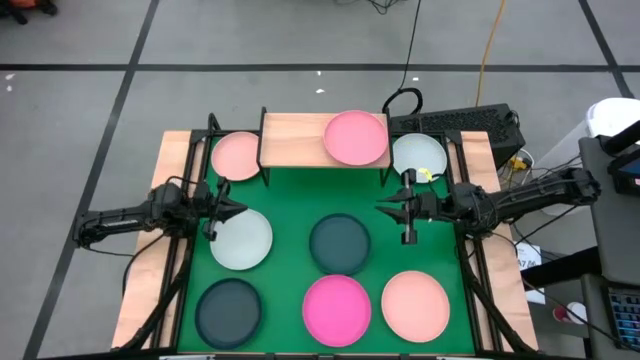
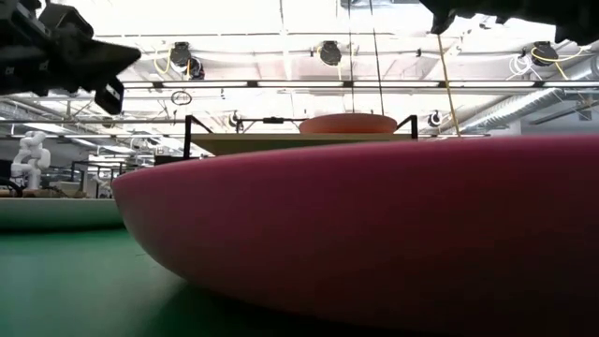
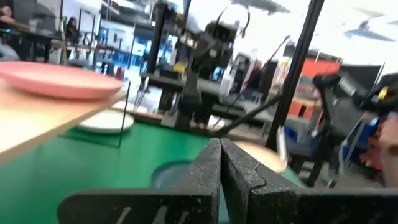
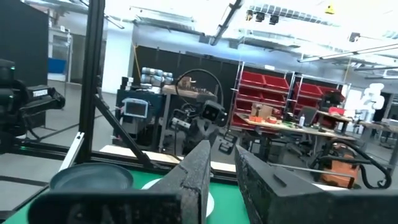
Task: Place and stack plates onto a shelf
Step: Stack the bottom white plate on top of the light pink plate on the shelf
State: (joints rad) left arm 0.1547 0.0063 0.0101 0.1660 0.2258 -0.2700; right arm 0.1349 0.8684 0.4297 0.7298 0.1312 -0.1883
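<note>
Rose-pink round matte plate [image 1: 356, 137] sits on the light-wood shelf [image 1: 291, 139]; left gripper [image 1: 232, 207] hovers closed and empty, right gripper [image 1: 386, 210] slightly parted, empty.

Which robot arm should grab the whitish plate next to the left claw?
Probably the left. The left gripper hovers at the edge of that pale plate, empty, while the right gripper is across the green mat.

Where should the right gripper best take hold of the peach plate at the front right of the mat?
Probably by the rim of the peach plate, from above. It lies flat on the green mat, so only its raised edge offers a pinch. The right gripper hovers behind it.
</note>
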